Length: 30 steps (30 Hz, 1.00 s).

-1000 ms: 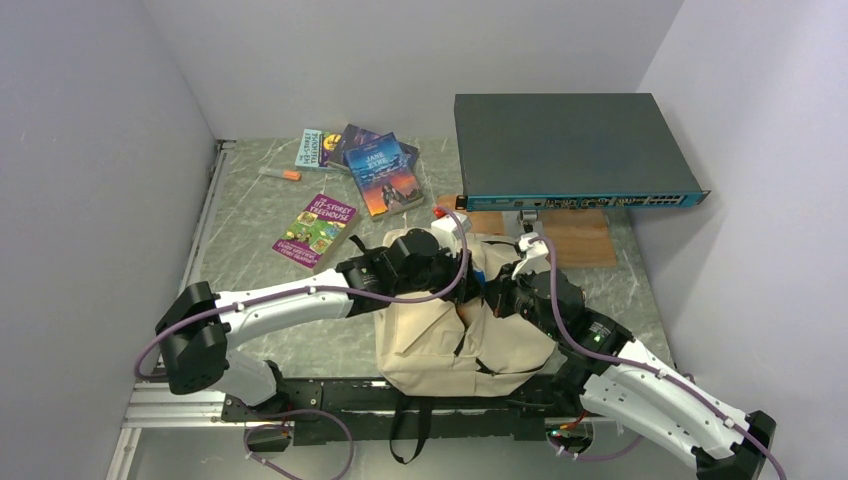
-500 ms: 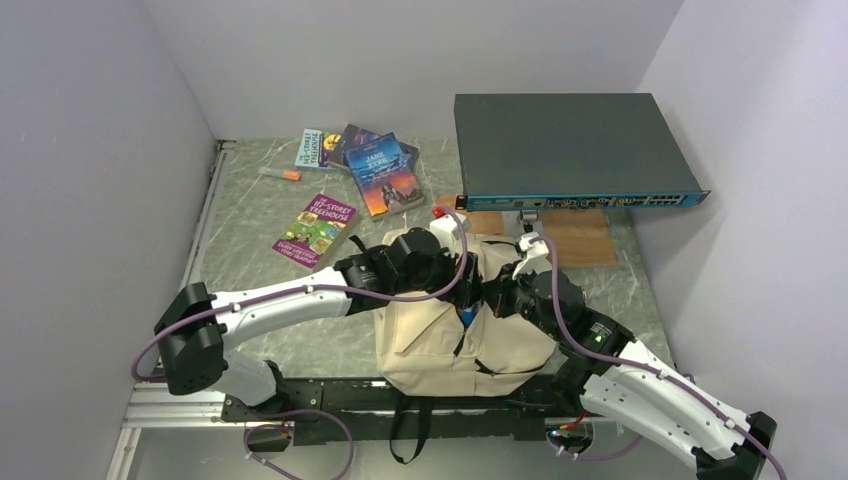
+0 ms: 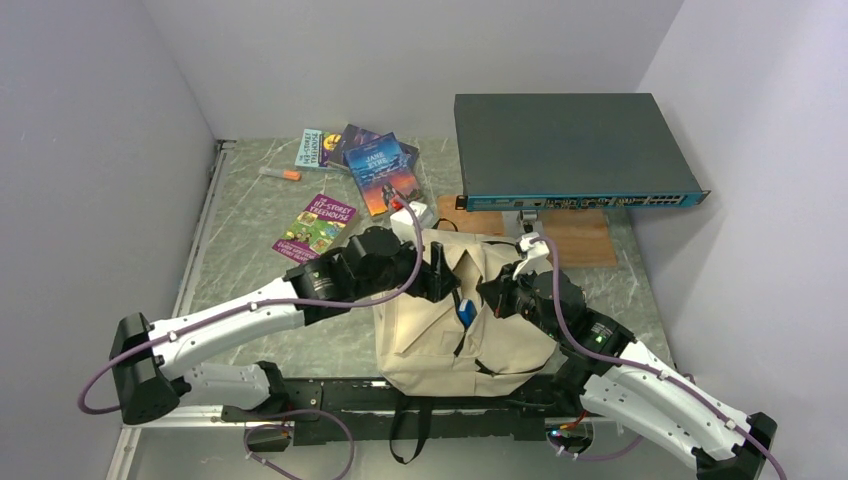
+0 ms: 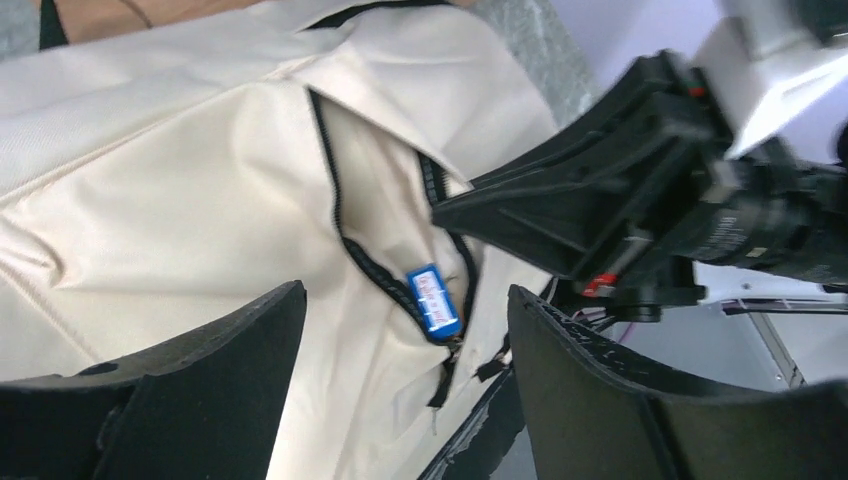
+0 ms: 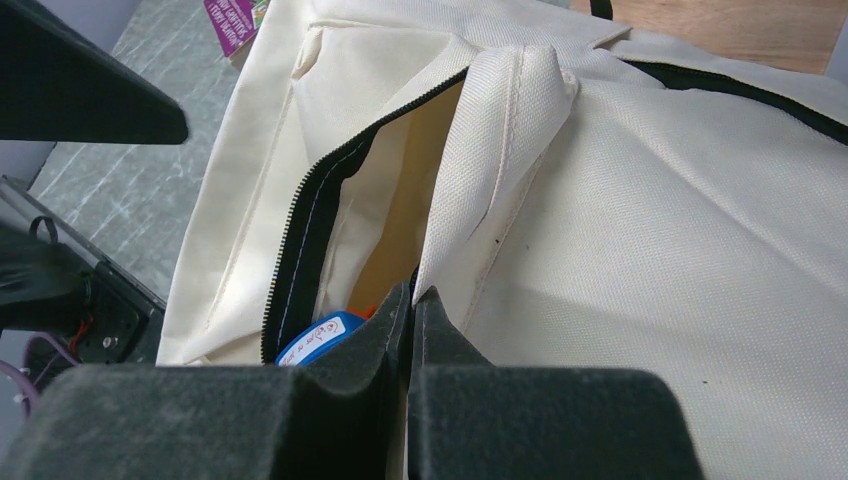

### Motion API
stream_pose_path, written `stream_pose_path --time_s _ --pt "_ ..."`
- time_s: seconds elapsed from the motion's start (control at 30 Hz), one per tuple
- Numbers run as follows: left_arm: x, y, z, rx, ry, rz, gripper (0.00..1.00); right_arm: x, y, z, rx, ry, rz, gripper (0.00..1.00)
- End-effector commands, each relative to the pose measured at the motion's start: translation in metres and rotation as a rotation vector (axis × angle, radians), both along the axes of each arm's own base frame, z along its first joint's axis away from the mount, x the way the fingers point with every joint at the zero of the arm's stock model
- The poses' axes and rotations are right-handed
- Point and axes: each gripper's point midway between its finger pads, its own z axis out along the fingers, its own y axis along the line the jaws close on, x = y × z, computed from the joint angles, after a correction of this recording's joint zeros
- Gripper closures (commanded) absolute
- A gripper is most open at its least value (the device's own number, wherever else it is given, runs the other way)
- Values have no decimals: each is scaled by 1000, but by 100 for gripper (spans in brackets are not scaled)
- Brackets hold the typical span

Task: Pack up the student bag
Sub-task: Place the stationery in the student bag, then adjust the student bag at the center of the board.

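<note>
Right fingers (image 5: 398, 322) pinching student bag (image 5: 650, 200), left fingers (image 4: 590, 375) apart

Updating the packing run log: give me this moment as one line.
left hand: open, empty, over student bag | right hand: shut on bag's pocket edge | blue item: in open pocket mouth

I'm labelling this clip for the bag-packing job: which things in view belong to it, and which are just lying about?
Job: student bag; blue item in its open pocket; probably purple paperback, book stack, orange-capped pen.
Lying about: network switch; wooden board.
</note>
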Motion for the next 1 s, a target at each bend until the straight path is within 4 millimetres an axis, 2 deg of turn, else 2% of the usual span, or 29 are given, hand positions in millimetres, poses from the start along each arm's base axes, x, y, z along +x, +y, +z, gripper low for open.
stream_pose_path --time_s 0.0,0.17,0.3,0.4,0.57,0.67,0.87,0.97 --pt "1 3 -37 17 128 24 27 5 11 58 138 -121 18 100" --pt "-1 -25 -50 9 178 -63 45 5 13 58 134 -116 23 100" --pt "3 -38 -54 34 185 -87 54 6 12 58 130 -117 20 100" --pt "5 -36 -49 44 162 -89 65 8 10 60 123 -126 7 100" --pt "12 -19 -34 67 92 -39 84 14 9 59 93 -130 -8 100" --pt "13 -11 -23 56 61 -25 100 17 12 58 74 -125 -10 100" --pt "1 -6 1 -5 37 -65 100 26 17 60 36 -106 -22 100" --pt "-19 -15 21 -164 62 -165 100 29 21 63 22 -89 -16 100"
